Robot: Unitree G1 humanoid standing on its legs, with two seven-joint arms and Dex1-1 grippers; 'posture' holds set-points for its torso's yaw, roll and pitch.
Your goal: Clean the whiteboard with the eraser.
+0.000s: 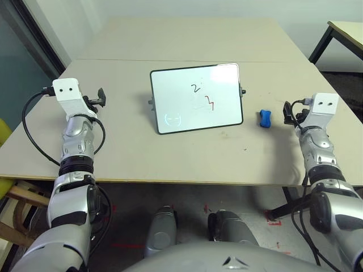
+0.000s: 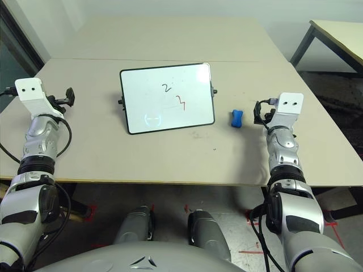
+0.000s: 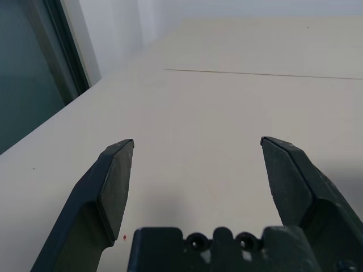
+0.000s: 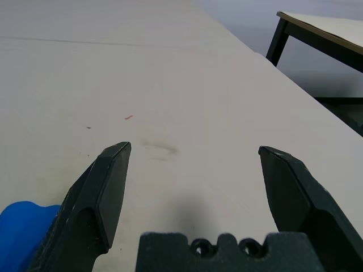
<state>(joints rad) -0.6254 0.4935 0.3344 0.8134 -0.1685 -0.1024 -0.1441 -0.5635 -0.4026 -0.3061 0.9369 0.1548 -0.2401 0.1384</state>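
Note:
The whiteboard stands propped at the middle of the table, black-framed, with black and red marks and a faint blue reflection on it. The blue eraser lies on the table just right of the board. My right gripper rests beside the eraser on its right, open with nothing between its fingers; the eraser's edge shows by one fingertip in the right wrist view. Far to the board's left my left gripper is open and empty, its fingers over bare table.
The beige table has a seam running across behind the board. A second table with black legs stands at the far right. A dark window or wall borders the left side.

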